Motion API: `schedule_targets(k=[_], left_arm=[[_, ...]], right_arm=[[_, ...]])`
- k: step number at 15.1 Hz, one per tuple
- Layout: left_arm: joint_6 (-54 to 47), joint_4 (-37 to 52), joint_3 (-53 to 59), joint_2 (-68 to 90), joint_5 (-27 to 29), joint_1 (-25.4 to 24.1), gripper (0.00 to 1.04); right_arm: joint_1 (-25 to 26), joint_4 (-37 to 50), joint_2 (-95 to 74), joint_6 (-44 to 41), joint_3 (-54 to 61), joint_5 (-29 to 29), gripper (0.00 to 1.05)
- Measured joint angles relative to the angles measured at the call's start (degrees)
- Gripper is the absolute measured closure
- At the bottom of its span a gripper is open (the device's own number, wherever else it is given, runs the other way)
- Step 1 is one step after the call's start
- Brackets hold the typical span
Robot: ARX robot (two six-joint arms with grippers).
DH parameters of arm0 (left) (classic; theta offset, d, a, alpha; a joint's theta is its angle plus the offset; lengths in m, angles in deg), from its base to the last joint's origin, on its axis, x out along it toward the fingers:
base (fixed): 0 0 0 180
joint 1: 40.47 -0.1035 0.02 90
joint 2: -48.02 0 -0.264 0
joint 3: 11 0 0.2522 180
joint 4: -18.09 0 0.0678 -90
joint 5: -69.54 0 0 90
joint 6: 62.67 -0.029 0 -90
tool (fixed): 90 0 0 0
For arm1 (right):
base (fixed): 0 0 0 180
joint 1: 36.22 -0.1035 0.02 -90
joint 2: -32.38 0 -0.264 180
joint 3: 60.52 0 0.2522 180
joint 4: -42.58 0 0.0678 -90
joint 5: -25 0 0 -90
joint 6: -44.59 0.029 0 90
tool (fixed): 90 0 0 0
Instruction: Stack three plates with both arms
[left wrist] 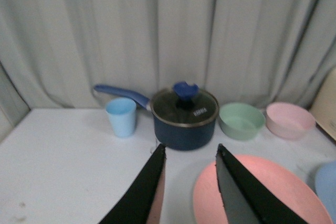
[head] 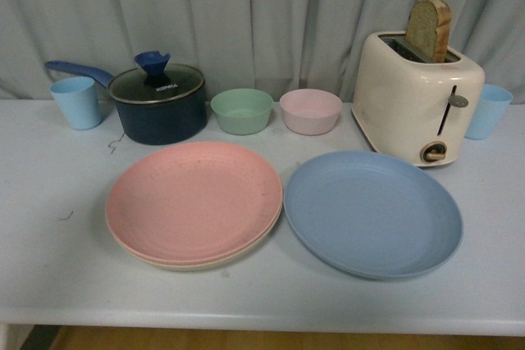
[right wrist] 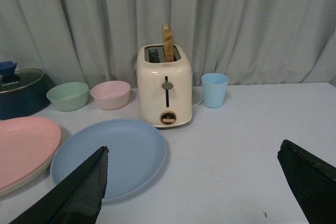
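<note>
Right wrist view — tool [right wrist: 192, 153] spread wide

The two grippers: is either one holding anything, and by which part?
Nothing is held. The left gripper has its jaws apart with nothing between them; the right gripper is wide open, also with nothing in it.

Left end effector [left wrist: 190, 148] narrowly apart, right end effector [right wrist: 193, 153] wide apart.

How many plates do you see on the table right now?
3. The pink plate sits on the beige plate, left; the blue plate lies alone, right, before the toaster.
</note>
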Motion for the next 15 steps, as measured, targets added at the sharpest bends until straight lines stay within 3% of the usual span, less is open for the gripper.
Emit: schedule_targets(k=[2,3,15], left_arm=[[0.0,1.4,5.3,-4.2,0.3,0.9,0.96],[0.2,2.0,6.7,-6.6,0.5,0.7,1.03],[0.2,-6.3,18.9,-26.1,0.5,0.7,1.03]], right_arm=[[0.0,0.0,0.0,0.0,0.0,0.0,0.06],[0.0,0.0,0.0,0.0,0.0,0.0,0.06],[0.0,0.0,0.0,0.0,0.0,0.0,0.06]])
